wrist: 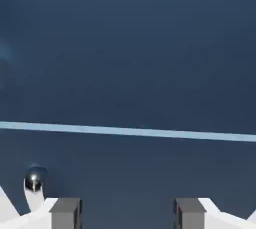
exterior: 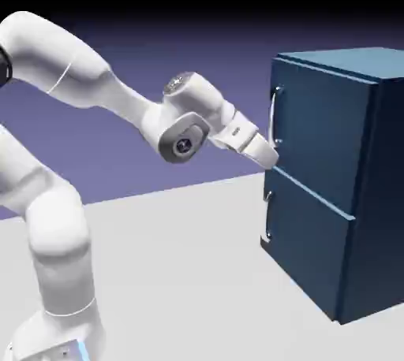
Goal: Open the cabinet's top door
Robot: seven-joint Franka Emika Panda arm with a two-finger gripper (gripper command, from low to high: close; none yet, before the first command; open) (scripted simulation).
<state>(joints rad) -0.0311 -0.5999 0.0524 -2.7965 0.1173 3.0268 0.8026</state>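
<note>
The dark blue cabinet [exterior: 339, 186] stands at the exterior view's right. Its top door [exterior: 319, 127] is flush and carries a thin curved silver handle [exterior: 274, 115] along its left edge. My gripper [exterior: 271, 160] sits right at the cabinet's front, by that handle's lower end and just above the seam between the two doors. The hand view is filled with blue door panel [wrist: 130, 48], crossed by the pale seam line [wrist: 130, 132]. My gripper [wrist: 127, 214] is open there, its grey fingertips [wrist: 65, 213] wide apart with nothing between them. A silver handle end [wrist: 33, 180] shows left of the left fingertip, outside the jaws.
The lower door [exterior: 308, 245] has its own small silver handle [exterior: 268, 224] below the seam. The cabinet rests on a light grey table [exterior: 189, 273]. My white arm [exterior: 95, 91] reaches in from the left.
</note>
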